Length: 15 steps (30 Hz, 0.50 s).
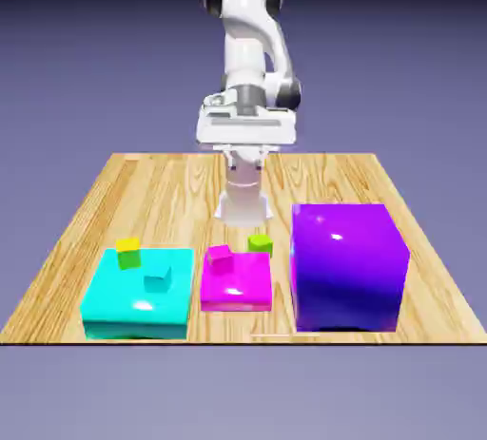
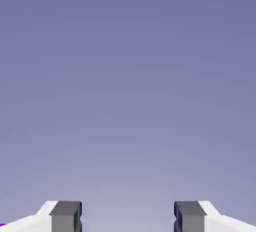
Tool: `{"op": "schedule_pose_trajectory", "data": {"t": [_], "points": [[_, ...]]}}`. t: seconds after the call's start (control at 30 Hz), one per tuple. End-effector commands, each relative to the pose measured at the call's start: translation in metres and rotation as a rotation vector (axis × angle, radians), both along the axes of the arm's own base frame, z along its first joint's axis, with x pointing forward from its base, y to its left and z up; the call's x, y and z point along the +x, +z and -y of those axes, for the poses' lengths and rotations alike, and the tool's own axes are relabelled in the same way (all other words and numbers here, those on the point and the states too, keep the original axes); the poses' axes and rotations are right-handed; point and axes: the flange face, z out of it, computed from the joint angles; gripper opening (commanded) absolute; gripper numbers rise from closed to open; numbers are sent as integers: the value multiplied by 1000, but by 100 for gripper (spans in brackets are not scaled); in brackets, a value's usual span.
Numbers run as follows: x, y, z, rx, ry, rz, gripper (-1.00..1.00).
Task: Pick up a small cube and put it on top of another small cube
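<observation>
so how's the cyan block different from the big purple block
The cyan block is low and flat; the big purple block is a tall cube. The cyan block carries a small cyan cube and a yellow cube on top; the purple block's top is bare. Both are glossy and sit on the wooden table.

- The small cube (image 1: 261, 244) — tiny, plain bright green — sits flat on the wooden worktop (image 1: 152, 191), free and uncovered.
- It lies just off the far right corner of the flat magenta slab (image 1: 238, 286), at about one o'clock from the slab's middle.
- From the big purple block (image 1: 348, 267) it stands near, at about nine o'clock — apart, not touching.
</observation>
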Motion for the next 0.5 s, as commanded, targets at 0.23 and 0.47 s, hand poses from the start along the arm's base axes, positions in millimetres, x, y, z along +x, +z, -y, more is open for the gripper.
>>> {"op": "schedule_pose_trajectory", "data": {"t": [0.23,0.47], "points": [[4,-74,-23,-237,284,-431,0],[-12,-131,-36,-362,566,-811,0]]}}
